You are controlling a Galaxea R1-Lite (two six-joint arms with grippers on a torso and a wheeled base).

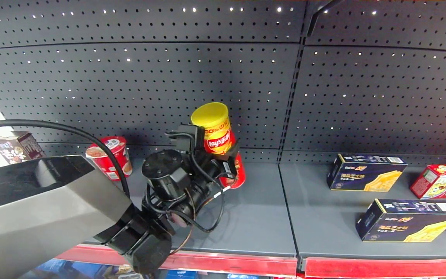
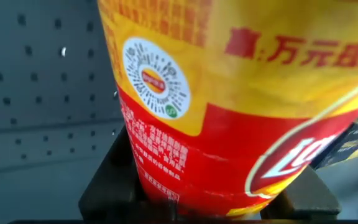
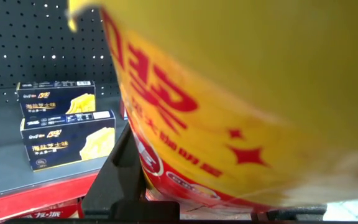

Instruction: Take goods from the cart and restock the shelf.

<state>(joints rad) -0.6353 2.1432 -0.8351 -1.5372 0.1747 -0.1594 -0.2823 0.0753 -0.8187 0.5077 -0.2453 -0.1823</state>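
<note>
The L gripper (image 1: 227,157) is pinching a tall round chip can with a yellow lid and red-and-yellow sides (image 1: 215,130). The can is over the grey metal shelf (image 1: 254,217), near the red paper noodle cup (image 1: 108,157), on the cup's right. It leans a bit. Its bottom is low by the shelf floor, but I can't tell if it touches yet.

The R gripper (image 3: 197,199) is pinching a second chip can, yellow and red too (image 3: 229,93).

How far along: I think it's about mid-job. Some goods are on the shelf already. The first can is still being moved and not let go. What's left: set it down straight, open the gripper, pull the arm back, then place the second can. I can't tell how much more there is to bring.

The shelf & room:
- Dark grey back wall w/ rows of small holes (image 1: 168,77), right behind the cup.
- Small dark brown box (image 1: 16,147), on the cup's left, a bit apart.
- Two dark blue boxes w/ yellow pics (image 1: 366,172) (image 1: 405,219), far to the cup's right, lying flat.
- Red box (image 1: 441,180), even farther right of the cup.
- Red strip along the shelf front (image 1: 227,263), in front of the cup.
</note>
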